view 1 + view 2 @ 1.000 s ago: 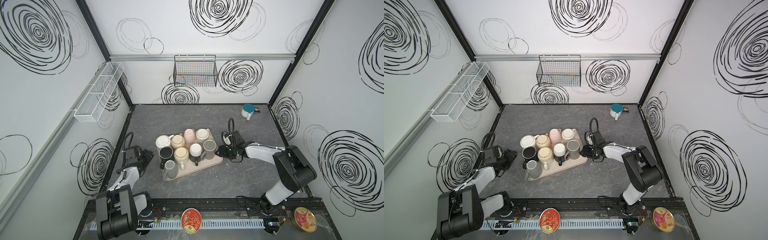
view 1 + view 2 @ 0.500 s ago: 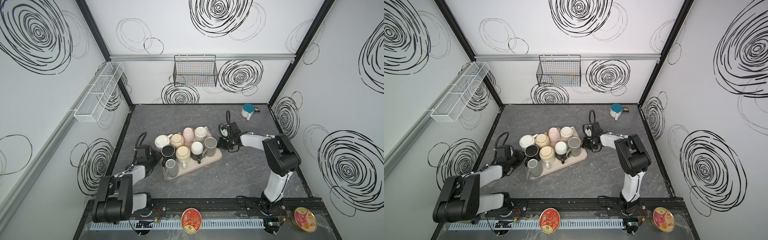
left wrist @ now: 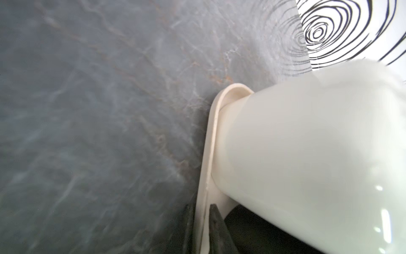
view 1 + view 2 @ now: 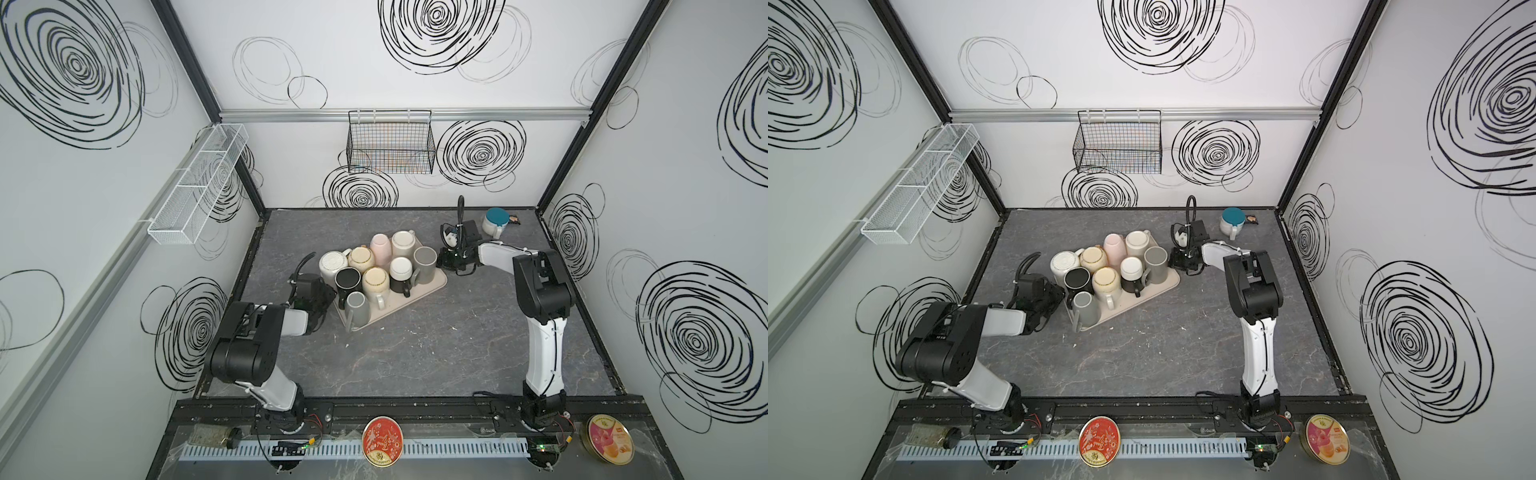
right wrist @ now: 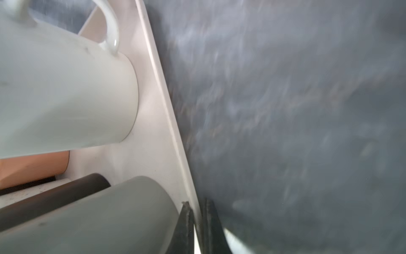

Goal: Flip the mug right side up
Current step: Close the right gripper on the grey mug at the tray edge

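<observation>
Grey marbled surface (image 4: 415,357) carries everything: left gripper (image 3: 203,231) clenched on the beige tray (image 4: 397,309) rim, mugs (image 4: 376,281) crowded on it (most bottoms up), right gripper (image 5: 197,226) pinching the opposite rim.

Pink mug (image 4: 380,249) — beige tray (image 4: 433,284)
</observation>
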`<state>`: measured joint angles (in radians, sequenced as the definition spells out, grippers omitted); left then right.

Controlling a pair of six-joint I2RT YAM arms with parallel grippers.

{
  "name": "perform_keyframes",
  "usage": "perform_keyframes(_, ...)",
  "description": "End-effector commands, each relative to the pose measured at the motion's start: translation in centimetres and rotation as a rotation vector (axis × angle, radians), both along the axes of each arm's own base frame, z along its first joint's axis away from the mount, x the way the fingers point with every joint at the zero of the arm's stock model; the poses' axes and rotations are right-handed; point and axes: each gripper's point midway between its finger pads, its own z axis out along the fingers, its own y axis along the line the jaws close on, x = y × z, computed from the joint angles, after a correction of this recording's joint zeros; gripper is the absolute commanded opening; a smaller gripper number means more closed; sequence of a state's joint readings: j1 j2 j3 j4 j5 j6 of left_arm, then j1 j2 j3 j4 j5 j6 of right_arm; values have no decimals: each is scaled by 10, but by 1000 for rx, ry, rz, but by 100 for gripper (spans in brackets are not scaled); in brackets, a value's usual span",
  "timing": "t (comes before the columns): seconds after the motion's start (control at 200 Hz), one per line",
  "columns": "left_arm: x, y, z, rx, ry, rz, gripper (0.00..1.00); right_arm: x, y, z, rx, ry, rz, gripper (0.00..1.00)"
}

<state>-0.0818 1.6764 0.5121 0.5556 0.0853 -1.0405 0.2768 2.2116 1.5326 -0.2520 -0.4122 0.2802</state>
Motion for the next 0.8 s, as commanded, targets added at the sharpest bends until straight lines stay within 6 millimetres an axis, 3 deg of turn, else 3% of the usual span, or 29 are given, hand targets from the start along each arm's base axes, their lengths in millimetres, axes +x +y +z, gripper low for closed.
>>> perform_keyframes(0.0, 31, -34, 17, -109, -83, -107, 21, 18, -11, -34, -87, 60, -68, 4)
perform_keyframes(0.15, 50, -26, 25, -101, -101, -92, 27, 42, -15, -17, -119, 9, -80, 9)
perform_keyframes(0.28, 46, -12, 31, -61, -99, -73, 36, 54, -34, 13, -164, -48, -128, 39)
perform_keyframes(0.345, 40, -3, 35, -23, -92, -61, 42, 54, -41, 29, -199, -81, -127, 47)
perform_keyframes(0.615, 0, 24, 54, 222, -23, -57, 52, 33, -72, 85, -329, -138, -191, 60)
perform_keyframes(0.695, -9, 28, 68, 298, -25, -65, 53, 20, -68, 99, -316, -150, -213, 62)
perform_keyframes(0.795, -16, 28, 93, 389, -52, -74, 54, -4, -46, 108, -328, -194, -199, 66)
